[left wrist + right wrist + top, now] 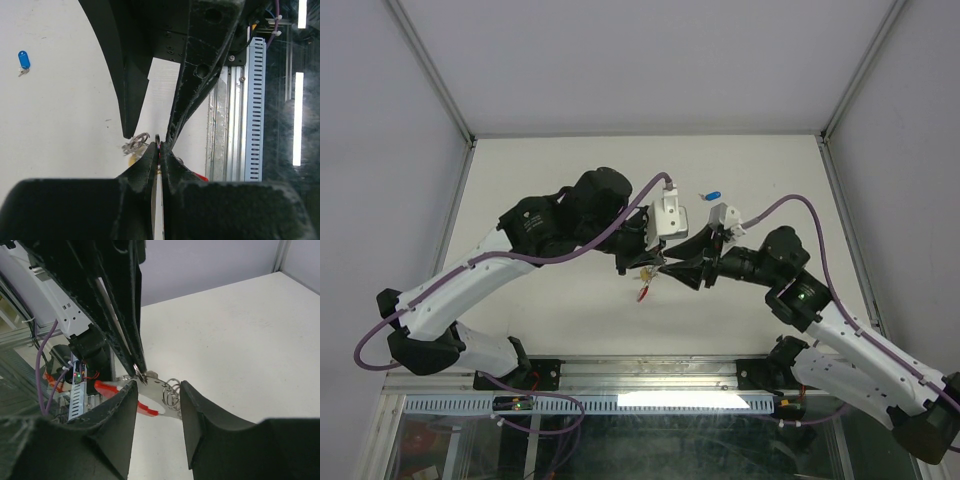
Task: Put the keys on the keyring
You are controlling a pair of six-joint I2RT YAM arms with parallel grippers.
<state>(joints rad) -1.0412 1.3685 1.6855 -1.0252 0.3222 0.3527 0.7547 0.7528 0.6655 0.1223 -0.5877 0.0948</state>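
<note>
Pinching the keyring (pixel 158 141), the left hand (pixel 157 145) is shut tight over the bench (pixel 570 330); a red key (pixel 147 409) is seen between the parted fingers (pixel 200 415) of the right hand (pixel 158 386).

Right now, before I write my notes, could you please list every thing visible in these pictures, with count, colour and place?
blue key: one, blue head, alone on the table, beyond the grippers
yellow key: one, yellow head, at the meeting fingertips
red key: one, red head, just nearer the bases than the yellow key
keyring: one, silvery, in the gap between the right gripper's fingers
table: one, white, under everything
left gripper: one, black, shut, tips beside the keyring
right gripper: one, black, open, either side of the keyring
</note>
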